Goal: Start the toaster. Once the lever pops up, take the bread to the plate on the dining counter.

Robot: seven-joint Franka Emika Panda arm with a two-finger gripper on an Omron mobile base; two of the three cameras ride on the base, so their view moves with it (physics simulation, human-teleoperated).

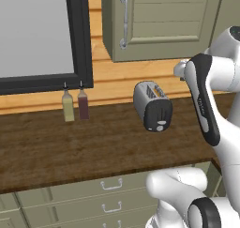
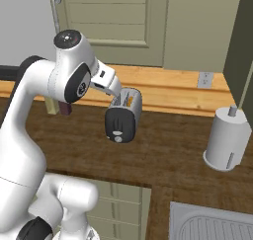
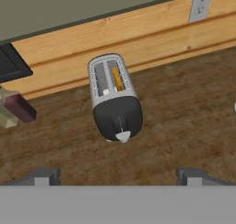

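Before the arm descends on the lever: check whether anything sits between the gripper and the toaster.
Nothing visible does. In the hand view the open gripper looks straight at the toaster over bare worktop; the two bottles stand off to one side by the wall.

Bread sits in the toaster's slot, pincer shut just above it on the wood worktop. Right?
One error: the pincer is open, fingertips wide apart in the hand view. The bread does sit in the toaster on the wood worktop.
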